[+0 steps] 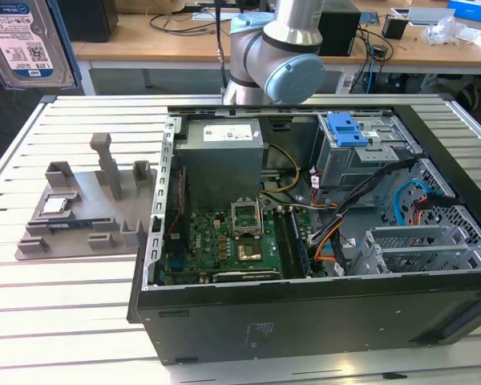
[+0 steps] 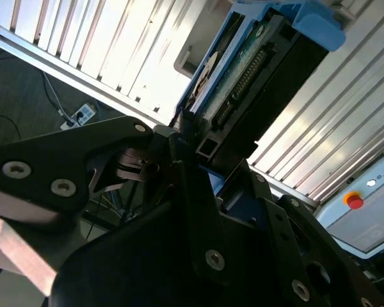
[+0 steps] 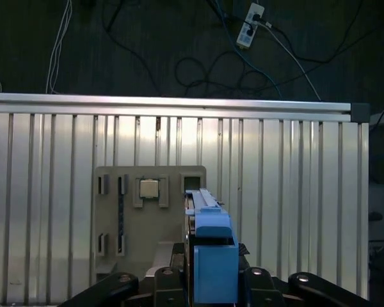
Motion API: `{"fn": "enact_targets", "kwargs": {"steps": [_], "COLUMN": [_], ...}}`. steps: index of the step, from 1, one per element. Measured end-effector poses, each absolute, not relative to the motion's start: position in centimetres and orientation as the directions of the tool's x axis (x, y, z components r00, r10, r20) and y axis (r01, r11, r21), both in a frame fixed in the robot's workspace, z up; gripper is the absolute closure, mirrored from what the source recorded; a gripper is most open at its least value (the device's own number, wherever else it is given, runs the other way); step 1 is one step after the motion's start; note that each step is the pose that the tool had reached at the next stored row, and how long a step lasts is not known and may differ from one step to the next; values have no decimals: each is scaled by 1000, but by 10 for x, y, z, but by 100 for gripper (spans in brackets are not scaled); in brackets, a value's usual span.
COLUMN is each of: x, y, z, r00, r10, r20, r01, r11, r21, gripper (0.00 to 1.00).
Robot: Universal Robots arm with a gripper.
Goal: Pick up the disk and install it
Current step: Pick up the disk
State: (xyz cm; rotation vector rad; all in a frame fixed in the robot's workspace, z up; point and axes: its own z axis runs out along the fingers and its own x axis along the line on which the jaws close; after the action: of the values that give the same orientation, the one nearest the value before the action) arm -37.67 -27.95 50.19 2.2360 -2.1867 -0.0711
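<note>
The disk (image 1: pixel 28 40) hangs high at the exterior view's upper left, label side showing, well above the table. In the first wrist view I see the disk (image 3: pixel 208 256) edge-on with its blue rail frame, clamped upright in my gripper (image 3: pixel 211 278). The second wrist view shows my gripper (image 2: pixel 198 144) shut on the end of the disk (image 2: pixel 243 70), whose connector edge and blue frame stand clear of the black fingers (image 2: pixel 185 179). The open computer case (image 1: pixel 224 321) lies to the exterior view's right, with a blue-latched drive bay (image 1: pixel 345 128) at its far side.
Below the disk lies a grey fixture plate (image 3: pixel 179 211) with slots and a small square chip (image 3: pixel 148 188); the same plate (image 1: pixel 104 216) is left of the case. A grey power-supply box (image 1: pixel 223 152), motherboard (image 1: pixel 224 241) and cables fill the case. The arm's joint (image 1: pixel 280 64) rises behind it.
</note>
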Motion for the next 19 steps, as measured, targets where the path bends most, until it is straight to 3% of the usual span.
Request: {"fn": "enact_targets", "kwargs": {"steps": [19], "x": [-334], "y": [-280], "z": [502], "r00": [22], "r10": [-999], "r20": [-24], "r01": [-999], "r11": [-23], "r21": [41], "gripper": [64]}}
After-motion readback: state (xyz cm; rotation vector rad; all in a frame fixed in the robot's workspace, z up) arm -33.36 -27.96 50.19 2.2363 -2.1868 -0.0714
